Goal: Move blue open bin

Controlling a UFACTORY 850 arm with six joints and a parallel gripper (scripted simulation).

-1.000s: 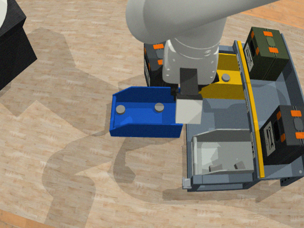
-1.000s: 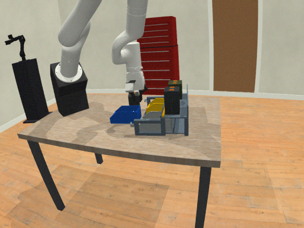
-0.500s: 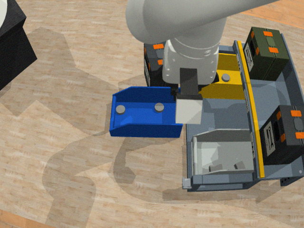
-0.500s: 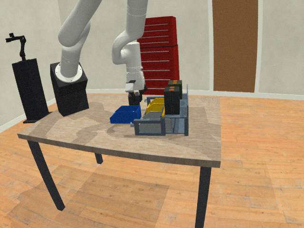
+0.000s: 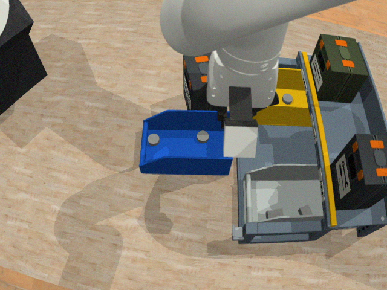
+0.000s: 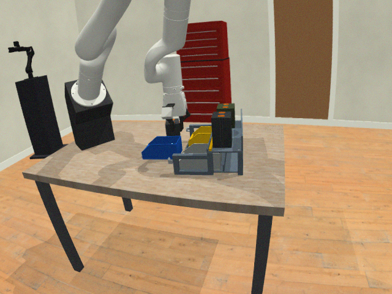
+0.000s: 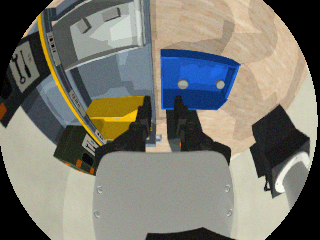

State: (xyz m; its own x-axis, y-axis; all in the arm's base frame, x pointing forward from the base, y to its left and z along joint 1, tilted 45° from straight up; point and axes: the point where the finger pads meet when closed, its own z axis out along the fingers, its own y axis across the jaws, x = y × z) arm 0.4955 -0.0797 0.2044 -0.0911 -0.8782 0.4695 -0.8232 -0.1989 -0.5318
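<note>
Blue open bin [image 5: 184,165] [image 6: 163,150] [image 7: 200,70], with two grey discs [image 5: 202,136] [image 7: 183,84]; set out beside its shelf [image 5: 293,143] [image 6: 193,155] [image 7: 110,77].

Clock taken from the bin in the top view, twelve at the upper edge. Bin: appears flat on the table top [image 5: 103,199] [image 6: 152,186] [image 7: 185,25], base down, presumably to keep its parts in; shelf just beside at three o'clock, seemingly apart, as the task wants no other support. Gripper [image 5: 239,116] [image 6: 173,133] [image 7: 162,104]: near one o'clock, fingers partly open and gripping nothing, likely parted narrowly to spare neighbours. Yellow bin [image 5: 281,116] [image 6: 201,138] [image 7: 117,108], two o'clock, and grey bin [image 5: 287,172] [image 6: 196,148] [image 7: 107,35], four o'clock: both shelved, sloped fronts outward. Outstanding, by judgement: a straight lift away, brushing neither wall.
</note>
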